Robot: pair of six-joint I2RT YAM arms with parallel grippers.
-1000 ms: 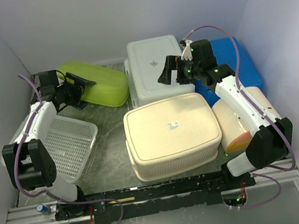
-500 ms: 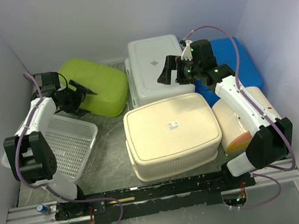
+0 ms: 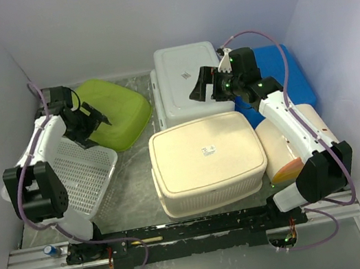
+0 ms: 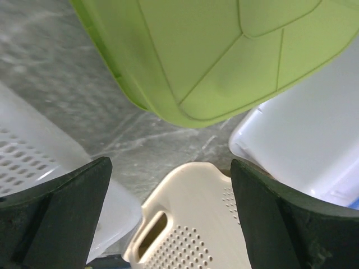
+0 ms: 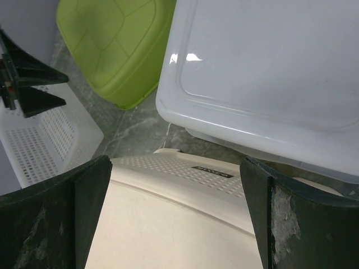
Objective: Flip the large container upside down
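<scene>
Cream basket (image 3: 193, 170): centre of the table, base up, rim down on the grey top. Same spot as a second ago.
Changed, left: my left claw (image 3: 89, 120) has swung down and toward my base. It has gone from above the green tub (image 3: 119, 107) to that tub's left edge, right by the far corner of the white mesh basket (image 3: 79, 173). Can't tell if it touches the tub.
Changed, tub: green tub has turned and slid a bit nearer to me.
Unchanged: right arm, white tub (image 3: 186, 70) and blue tub (image 3: 292, 76) all sit as before.
Left claw: fingers spread wide, nothing between them. Its wrist view shows the green tub ahead and a cut-out handle at a corner of the cream one below.
Right claw (image 3: 203, 88): spread wide, empty. It hangs over the near edge of the white tub, just behind the cream one's far wall.
Sticker (image 3: 208, 149): small and white, on the upturned base, dark print too small to read.
Wall label (image 5: 212, 172): small dark strip on the perforated far wall with pale lettering, not legible.
Blue tub: back right, behind my right arm.
</scene>
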